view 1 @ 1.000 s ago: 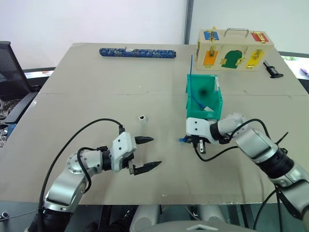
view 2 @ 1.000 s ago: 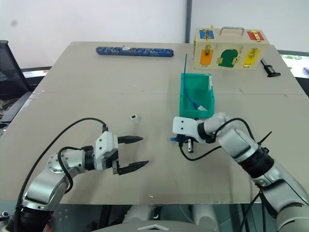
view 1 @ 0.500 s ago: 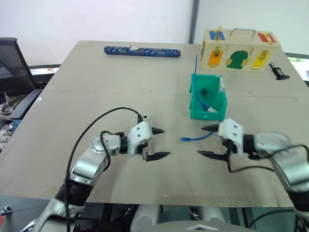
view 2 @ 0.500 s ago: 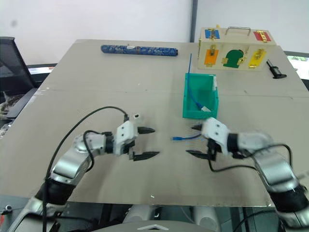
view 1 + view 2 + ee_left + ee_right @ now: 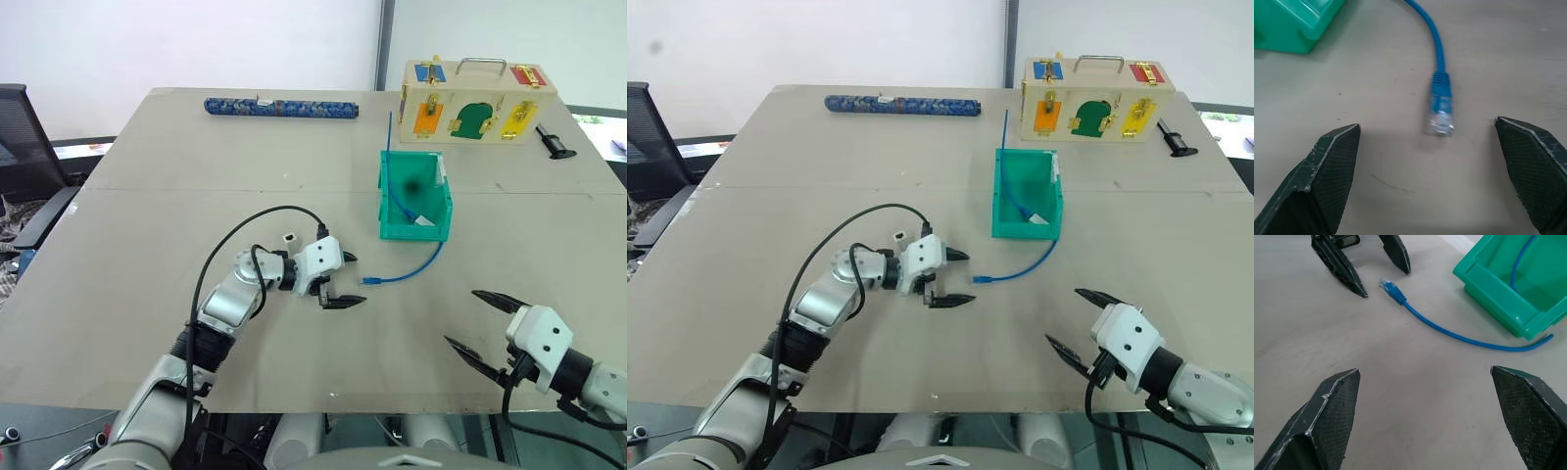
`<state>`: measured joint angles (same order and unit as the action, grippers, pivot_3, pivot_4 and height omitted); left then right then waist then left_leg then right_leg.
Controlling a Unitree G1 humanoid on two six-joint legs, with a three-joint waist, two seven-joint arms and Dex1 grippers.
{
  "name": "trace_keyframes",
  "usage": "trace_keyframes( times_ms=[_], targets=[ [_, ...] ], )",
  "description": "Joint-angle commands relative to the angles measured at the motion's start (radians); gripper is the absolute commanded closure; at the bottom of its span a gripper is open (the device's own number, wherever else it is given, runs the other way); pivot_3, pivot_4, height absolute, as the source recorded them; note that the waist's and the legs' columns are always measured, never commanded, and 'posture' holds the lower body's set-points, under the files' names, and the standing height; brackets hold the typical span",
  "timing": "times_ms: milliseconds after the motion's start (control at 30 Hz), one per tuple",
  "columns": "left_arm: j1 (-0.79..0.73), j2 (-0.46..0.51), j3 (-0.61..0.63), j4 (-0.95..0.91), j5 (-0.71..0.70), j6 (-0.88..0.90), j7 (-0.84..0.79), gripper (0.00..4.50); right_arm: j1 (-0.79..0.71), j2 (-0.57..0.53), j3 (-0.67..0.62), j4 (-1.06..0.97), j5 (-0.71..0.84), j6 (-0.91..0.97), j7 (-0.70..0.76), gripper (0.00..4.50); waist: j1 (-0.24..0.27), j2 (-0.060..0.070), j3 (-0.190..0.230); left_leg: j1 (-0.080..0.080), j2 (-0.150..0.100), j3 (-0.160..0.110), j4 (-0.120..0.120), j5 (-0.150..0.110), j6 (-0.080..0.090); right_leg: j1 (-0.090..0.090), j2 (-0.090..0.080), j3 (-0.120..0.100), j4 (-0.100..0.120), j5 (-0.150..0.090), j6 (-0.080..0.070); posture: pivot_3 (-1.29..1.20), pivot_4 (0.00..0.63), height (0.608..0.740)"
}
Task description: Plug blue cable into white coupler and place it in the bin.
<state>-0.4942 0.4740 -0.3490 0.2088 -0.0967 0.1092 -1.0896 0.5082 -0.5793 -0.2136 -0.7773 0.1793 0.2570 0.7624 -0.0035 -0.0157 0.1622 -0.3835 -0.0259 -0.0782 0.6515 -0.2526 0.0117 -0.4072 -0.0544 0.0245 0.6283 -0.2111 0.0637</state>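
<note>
Two claws work over a flat beige bench (image 5: 147,196). Left claw (image 5: 345,280): black fingers spread wide, nothing between them, tips pointing toward 3 o'clock at the clear plug of the thin bright blue cable (image 5: 407,271). In the left wrist view, the plug (image 5: 1441,115) lies flat on the bench between the two fingertips (image 5: 1334,147) and ahead of them, touching neither.

Right claw (image 5: 475,321): fingers likewise spread wide and empty, positioned at about 5 o'clock from the cable, well apart from it, near the bench's front edge.

The blue cable lies on the bench in a shallow curve. Its plug end rests at 3 o'clock from the left claw; its far end runs up to the front wall of the small translucent teal-green rectangular plastic bin (image 5: 416,231). A second, straighter blue cord (image 5: 390,147) stands in the bin and leans over its rear rim.

The tiny white plastic coupler (image 5: 289,237) with a dark socket sits on the bench at 11 o'clock from the left claw, near its wrist, unplugged.

At the bench's far edge, at 12 o'clock from the bin, stands a pale wooden box with coloured latched doors (image 5: 478,103). A long dark blue patterned roll (image 5: 279,107) lies at 10 o'clock from the bin.
</note>
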Motion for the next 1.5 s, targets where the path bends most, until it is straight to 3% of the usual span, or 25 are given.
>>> trace_keyframes(
  times_ms=[33,100,267,300,467,700,833,967,1200,1467,1500],
  targets=[
    [-0.028,-0.012,-0.034,0.05,0.035,-0.04,-0.037,1.13,0.036,0.019,-0.01,-0.063,-0.01,-0.002,-0.051,0.22,0.001,0.0,0.0,0.0,0.0,0.0,0.0,0.0,0.0,0.0,0.0,0.0,0.0,0.0,0.0,0.0,0.15,0.738],
    [-0.034,-0.011,-0.041,0.07,0.039,-0.059,-0.057,2.17,0.055,0.026,-0.003,-0.071,-0.017,-0.003,-0.065,0.22,0.001,0.0,0.0,0.0,0.0,0.0,0.0,0.0,0.0,0.0,0.0,0.0,0.0,0.0,0.0,0.0,0.15,0.738],
    [-0.029,-0.005,-0.038,0.077,0.022,-0.091,-0.121,4.2,0.092,0.048,0.019,-0.073,-0.017,-0.007,-0.095,0.22,0.001,0.0,-0.001,0.0,0.0,0.0,0.0,0.0,0.0,0.0,0.0,0.0,0.0,0.0,0.0,0.0,0.15,0.738],
    [-0.024,-0.002,-0.032,0.067,0.007,-0.105,-0.142,4.41,0.087,0.061,0.023,-0.074,0.003,0.011,-0.105,0.22,0.0,0.0,-0.001,0.0,0.0,0.0,0.0,0.0,0.0,0.0,0.0,0.0,0.0,0.0,0.0,0.0,0.15,0.738],
    [-0.005,-0.013,0.039,-0.032,-0.122,-0.191,-0.228,4.41,0.033,0.14,0.056,-0.085,0.146,0.167,-0.168,0.22,-0.004,0.0,-0.001,0.0,0.002,-0.001,0.0,0.0,0.0,0.0,0.0,0.0,0.0,0.002,-0.003,0.0,0.15,0.738],
    [-0.053,-0.095,0.127,-0.061,-0.146,-0.373,-0.139,4.41,-0.085,0.279,0.038,-0.109,0.461,0.429,-0.338,0.22,0.013,0.0,-0.001,0.0,0.002,-0.006,0.001,0.0,0.0,0.0,-0.001,0.0,0.0,0.002,-0.004,0.0,0.15,0.738],
    [-0.06,-0.118,0.14,-0.045,-0.124,-0.459,-0.096,4.5,-0.179,0.34,0.041,-0.127,0.646,0.495,-0.456,1.3,0.012,0.0,-0.001,0.0,0.001,-0.007,0.0,0.0,0.0,0.0,0.0,0.0,0.0,0.002,-0.004,0.0,0.15,0.738],
    [-0.074,-0.132,0.138,-0.019,-0.1,-0.534,-0.062,4.5,-0.302,0.392,0.069,-0.1,0.768,0.524,-0.571,1.3,0.011,0.0,-0.001,0.0,0.001,-0.006,0.0,0.0,0.0,0.0,0.0,0.0,0.0,0.002,-0.003,0.0,0.15,0.738],
    [-0.098,-0.139,0.13,-0.005,-0.088,-0.587,-0.035,4.5,-0.451,0.415,0.096,-0.033,0.918,0.523,-0.691,1.3,0.008,0.0,-0.001,-0.001,-0.002,-0.006,0.0,0.0,0.0,0.0,0.0,0.0,0.0,0.002,-0.003,0.0,0.15,0.738],
    [-0.068,-0.141,0.111,-0.058,-0.08,-0.598,-0.012,4.5,-0.512,0.381,0.124,0.01,0.962,0.51,-0.733,1.3,-0.01,0.0,-0.001,-0.001,-0.003,-0.008,0.0,0.0,0.0,0.0,0.0,0.0,0.0,0.002,-0.003,0.0,0.15,0.738],
    [-0.058,-0.139,0.108,-0.076,-0.081,-0.592,-0.009,4.5,-0.518,0.379,0.125,0.014,0.969,0.507,-0.737,1.58,-0.011,0.0,-0.001,-0.001,-0.003,-0.008,0.0,0.0,0.0,0.0,0.0,0.0,0.0,0.002,-0.003,0.0,0.15,0.738]
  ],
)
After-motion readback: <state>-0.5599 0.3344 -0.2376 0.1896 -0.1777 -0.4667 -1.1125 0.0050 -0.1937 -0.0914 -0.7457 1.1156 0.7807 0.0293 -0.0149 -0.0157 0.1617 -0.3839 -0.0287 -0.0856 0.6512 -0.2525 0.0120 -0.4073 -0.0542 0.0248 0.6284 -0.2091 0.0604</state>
